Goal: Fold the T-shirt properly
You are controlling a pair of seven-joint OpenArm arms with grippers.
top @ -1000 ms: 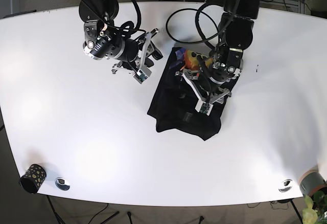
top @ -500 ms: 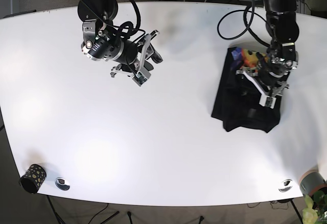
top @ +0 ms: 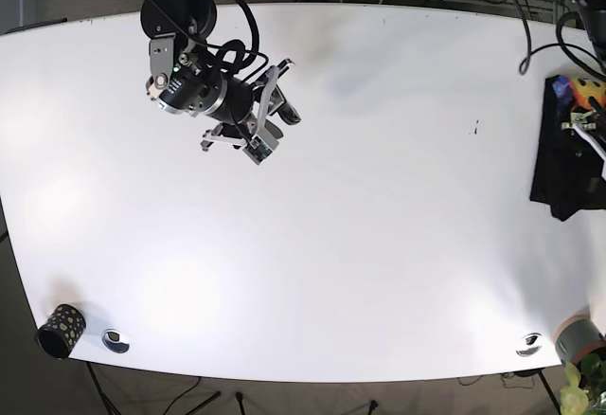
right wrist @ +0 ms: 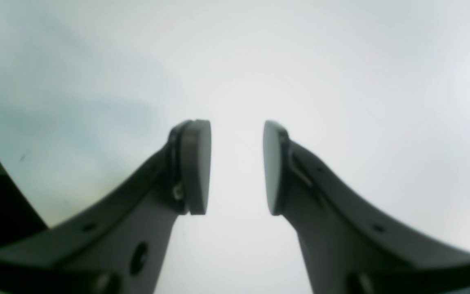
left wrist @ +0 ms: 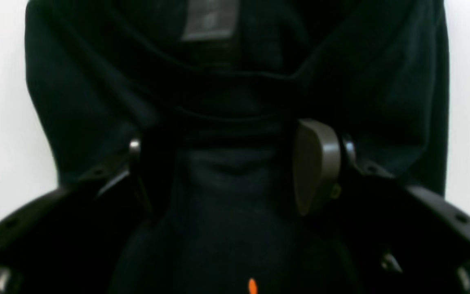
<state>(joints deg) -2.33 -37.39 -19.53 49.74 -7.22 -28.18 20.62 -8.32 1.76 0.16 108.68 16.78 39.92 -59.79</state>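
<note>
Shirt point(top: 568, 154) at worktop point(top: 379, 244) far edge, bunched in L gripper point(left wrist: 235, 171), jaws part open on cloth, prob. to drag aside. R gripper point(right wrist: 237, 167) idle above bare worktop, jaws apart, empty.

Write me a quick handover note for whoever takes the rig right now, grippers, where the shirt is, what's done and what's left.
Left gripper: part open on the black T-shirt, bunched at the table's far edge on the left arm's side.
Right gripper: open, empty, over bare table.
Done: shirt gathered into a compact dark bundle.
Left: check the fold, set it flat, release.
</note>
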